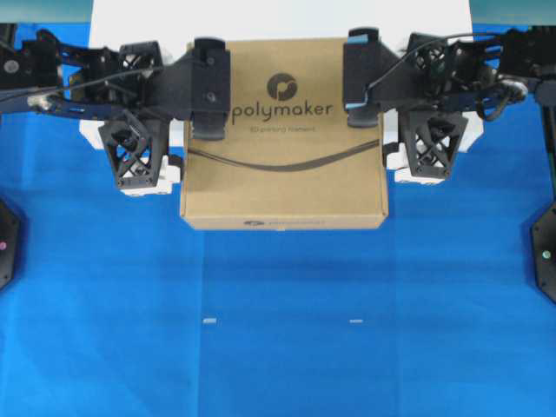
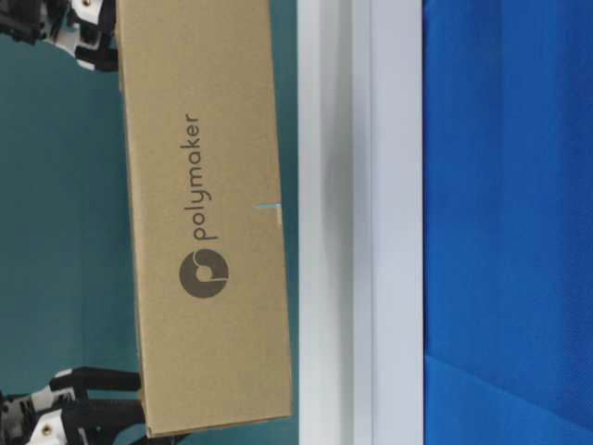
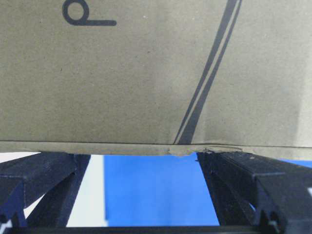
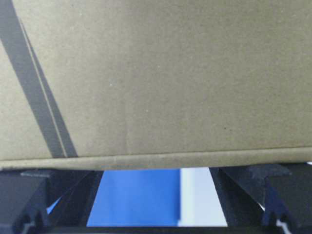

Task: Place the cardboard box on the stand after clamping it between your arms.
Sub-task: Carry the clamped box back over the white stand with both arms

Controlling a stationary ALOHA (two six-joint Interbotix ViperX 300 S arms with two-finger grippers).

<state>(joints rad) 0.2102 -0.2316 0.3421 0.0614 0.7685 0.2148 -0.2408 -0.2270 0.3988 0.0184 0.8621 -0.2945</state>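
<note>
The brown cardboard box (image 1: 283,130) printed "polymaker" is clamped flat between my two arms, over the front part of the white stand (image 1: 278,17). My left gripper (image 1: 180,104) presses its open fingers against the box's left side. My right gripper (image 1: 389,100) does the same on the right side. In the left wrist view the box's edge (image 3: 146,73) lies across both spread fingertips of the gripper (image 3: 141,155). The right wrist view shows the same for the box (image 4: 161,73) and the gripper (image 4: 156,169). In the table-level view the box (image 2: 208,213) hangs just off the stand (image 2: 371,222), with a thin gap.
Blue cloth (image 1: 278,365) covers the table in front of the stand. Two small white marks (image 1: 208,320) lie on it. Black arm bases stand at the left edge (image 1: 4,243) and the right edge (image 1: 546,252). The stand's white edge shows below each wrist (image 3: 73,190) (image 4: 202,195).
</note>
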